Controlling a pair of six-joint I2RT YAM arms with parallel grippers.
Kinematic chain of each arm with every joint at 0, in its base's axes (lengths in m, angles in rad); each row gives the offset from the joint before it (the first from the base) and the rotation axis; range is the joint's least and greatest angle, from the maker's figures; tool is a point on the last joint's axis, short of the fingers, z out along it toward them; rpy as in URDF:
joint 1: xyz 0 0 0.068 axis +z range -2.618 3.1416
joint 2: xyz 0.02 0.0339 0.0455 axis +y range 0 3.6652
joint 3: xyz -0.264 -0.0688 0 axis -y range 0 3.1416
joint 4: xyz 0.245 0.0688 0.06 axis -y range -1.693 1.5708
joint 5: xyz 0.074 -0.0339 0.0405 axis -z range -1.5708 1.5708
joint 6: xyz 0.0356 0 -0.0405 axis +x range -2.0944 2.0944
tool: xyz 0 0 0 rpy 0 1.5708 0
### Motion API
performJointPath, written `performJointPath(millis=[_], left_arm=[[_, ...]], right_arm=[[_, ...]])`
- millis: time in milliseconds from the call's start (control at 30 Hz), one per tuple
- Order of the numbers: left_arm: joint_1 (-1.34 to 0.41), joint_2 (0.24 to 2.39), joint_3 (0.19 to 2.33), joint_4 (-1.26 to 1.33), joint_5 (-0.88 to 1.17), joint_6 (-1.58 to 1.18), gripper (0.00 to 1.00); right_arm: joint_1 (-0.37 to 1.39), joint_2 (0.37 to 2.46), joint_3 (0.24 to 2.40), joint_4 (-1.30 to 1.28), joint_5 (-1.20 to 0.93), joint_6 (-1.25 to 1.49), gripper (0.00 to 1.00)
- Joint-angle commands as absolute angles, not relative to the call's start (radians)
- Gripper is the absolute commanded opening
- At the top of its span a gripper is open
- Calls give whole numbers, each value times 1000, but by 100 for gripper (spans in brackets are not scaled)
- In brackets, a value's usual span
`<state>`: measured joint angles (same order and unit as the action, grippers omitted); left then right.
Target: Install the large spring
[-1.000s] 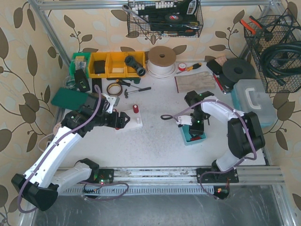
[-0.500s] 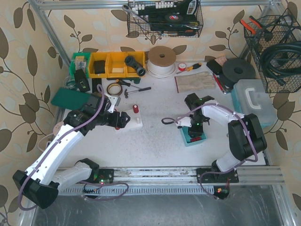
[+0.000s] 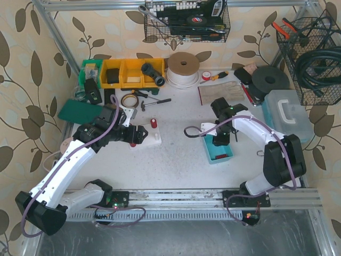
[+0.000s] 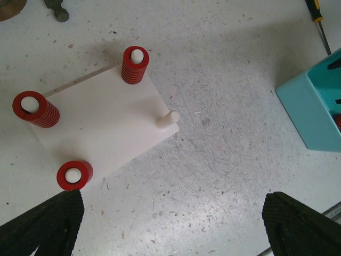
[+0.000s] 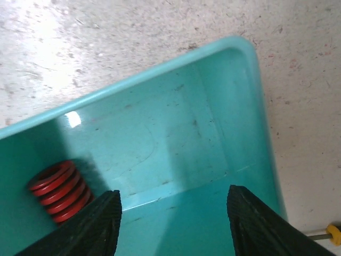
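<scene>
Because the red spring (image 5: pixel 56 190) lies tilted in a corner of the teal bin (image 5: pixel 160 133), close to the walls, it looks best pinched across its coils. It is probably stiff, light and apt to roll or slip. The right end effector (image 5: pixel 173 197) hovers over the bin, fingers apart, holding nothing. The left end effector (image 4: pixel 173 213), spread wide and empty, hangs above the white plate (image 4: pixel 106 122), where 1 peg (image 4: pixel 170 117) stands bare.

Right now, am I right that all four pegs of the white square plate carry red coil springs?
Not quite: the left wrist view shows only three pegs carrying red coil springs; the fourth peg of the white square plate stands bare.
</scene>
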<state>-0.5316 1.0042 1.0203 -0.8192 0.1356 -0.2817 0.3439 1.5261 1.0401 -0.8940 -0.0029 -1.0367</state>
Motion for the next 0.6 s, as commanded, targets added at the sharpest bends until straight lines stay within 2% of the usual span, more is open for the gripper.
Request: performJointPath(millis=[0,67,233,333,400,567], left_arm=[[-540,995,1025,-787,142,-284,93],[-540,991,1016,-778,133,-293,92],[-541,1009,1004,-686,150,-362,84],[-541,1068,1021,-597,194,-397,72],[-540,1131,1046,-543,217,-399,62],[-552,1400,1207,-540,302,-376,43]], right_arm=[[336,1496,1104,-1008,-96,-951,56],[337,1473,1132,-986,-145,-819,56],[350,1422,1227,-898,-89,-212,55],[350,1379,1229,-951,53,145,53],[344,1353,1209,-999,58,300,52],[320,1361,1159,-1122,21,433,40]])
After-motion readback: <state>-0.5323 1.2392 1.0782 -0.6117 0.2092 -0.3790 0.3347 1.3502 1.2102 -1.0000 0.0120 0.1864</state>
